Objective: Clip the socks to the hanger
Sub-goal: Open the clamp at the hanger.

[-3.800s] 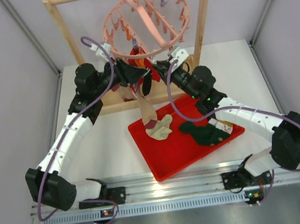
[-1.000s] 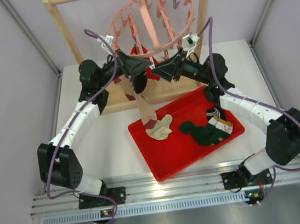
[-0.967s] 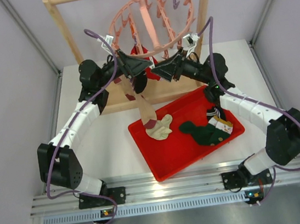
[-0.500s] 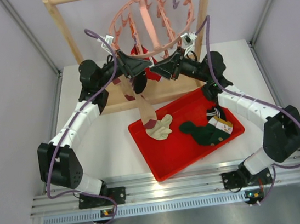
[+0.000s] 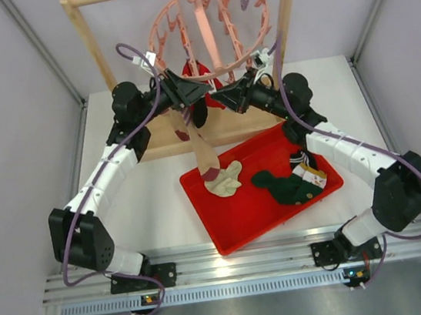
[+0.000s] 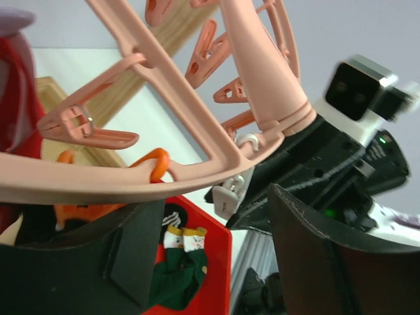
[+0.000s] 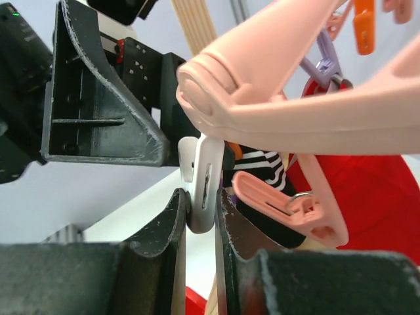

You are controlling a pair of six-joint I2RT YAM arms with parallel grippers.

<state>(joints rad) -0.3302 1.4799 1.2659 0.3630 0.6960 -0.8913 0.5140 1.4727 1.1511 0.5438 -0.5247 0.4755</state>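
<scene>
The pink hanger (image 5: 209, 26) hangs from the wooden rack. Under its near rim a tan sock (image 5: 204, 152) dangles straight down, with its top hidden behind the grippers. My left gripper (image 5: 200, 90) (image 6: 216, 243) is open just below the ring (image 6: 131, 187), and nothing lies between its fingers. My right gripper (image 5: 224, 98) (image 7: 202, 203) faces it, shut on a white peg (image 7: 202, 184) (image 6: 226, 197) of the hanger. A black-and-white striped sock (image 7: 259, 164) and a red sock (image 7: 357, 177) hang behind that peg. A dark green sock (image 5: 284, 185) and a cream sock (image 5: 226, 179) lie in the tray.
A red tray (image 5: 239, 227) sits on the table under the hanger. The wooden rack's posts (image 5: 89, 45) and base board (image 5: 245, 126) stand close behind both grippers. Pink pegs (image 7: 289, 203), a purple peg (image 7: 321, 65) and an orange peg (image 6: 151, 164) dangle around the grippers.
My left gripper has opened wide while the tan sock keeps hanging. My right gripper has stayed shut on the white peg. The hanger has swung slightly left.
</scene>
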